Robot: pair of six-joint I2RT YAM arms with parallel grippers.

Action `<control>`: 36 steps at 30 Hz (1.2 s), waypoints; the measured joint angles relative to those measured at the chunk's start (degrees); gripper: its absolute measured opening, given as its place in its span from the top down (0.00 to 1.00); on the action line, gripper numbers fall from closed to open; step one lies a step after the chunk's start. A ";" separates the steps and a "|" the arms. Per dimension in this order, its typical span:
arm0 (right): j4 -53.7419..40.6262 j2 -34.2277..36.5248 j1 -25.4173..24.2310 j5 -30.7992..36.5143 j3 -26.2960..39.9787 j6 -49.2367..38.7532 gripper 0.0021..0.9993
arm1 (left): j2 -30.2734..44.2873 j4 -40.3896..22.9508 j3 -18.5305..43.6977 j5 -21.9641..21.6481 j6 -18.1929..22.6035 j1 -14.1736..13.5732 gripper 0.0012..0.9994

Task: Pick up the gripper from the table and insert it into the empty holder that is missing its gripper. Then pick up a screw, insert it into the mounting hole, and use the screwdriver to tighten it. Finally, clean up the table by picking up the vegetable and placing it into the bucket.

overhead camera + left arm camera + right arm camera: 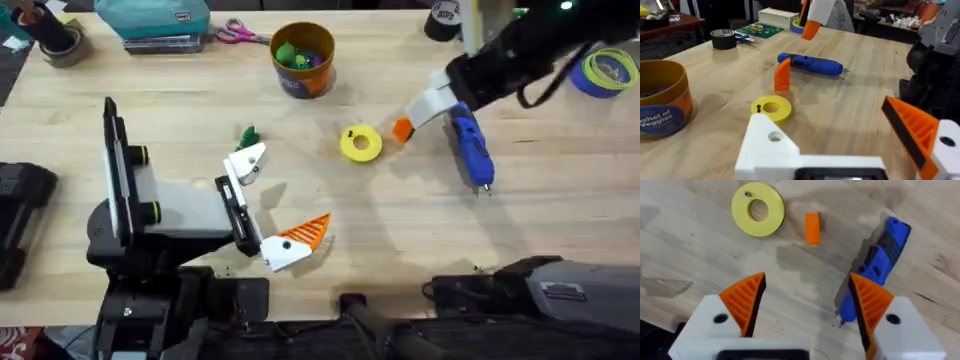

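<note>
Two arms are seen at a pale wooden table [200, 90], and the scene is taken from left to right in the overhead view. At the left, the left gripper [268, 208] is stretched low over the table, with its jaws spread wide: one white mount, the holder [246, 160], is bare of any orange finger, while the other mount carries an orange ribbed finger [310, 232]. Just beside the holder, the small dark-green vegetable [247, 134] is lying on the table. Farther back, the bucket [303, 60] is standing upright, and green pieces are seen inside it. Near the middle, a yellow ring [360, 143] is lying flat, with a small dark screw [758, 108] standing on it. Just right of the ring, the loose orange gripper [402, 129] is standing on the table, apart from the ring. Next to it, the blue screwdriver [468, 148] is lying on its side. Above this area the right gripper [807, 300] is held, its two orange-padded fingers opened wide with nothing between them; the loose piece and the screwdriver are seen beyond its fingertips in the right wrist view. At the far right edge, a blue tape roll [608, 72] is resting.
</note>
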 joint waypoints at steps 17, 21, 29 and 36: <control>6.03 14.96 0.26 0.01 0.99 0.78 0.00 | 0.00 0.00 0.00 0.00 -0.01 0.00 0.01; 9.36 15.19 0.24 0.00 -0.33 0.95 0.00 | -0.02 0.00 0.00 0.00 0.00 0.00 0.01; 10.38 16.60 -0.09 0.02 -1.57 1.19 0.05 | -0.02 0.00 0.00 0.00 0.00 0.00 0.01; 10.19 18.51 -0.13 0.02 -1.64 1.61 0.22 | -0.01 -0.01 0.00 0.00 0.00 0.00 0.01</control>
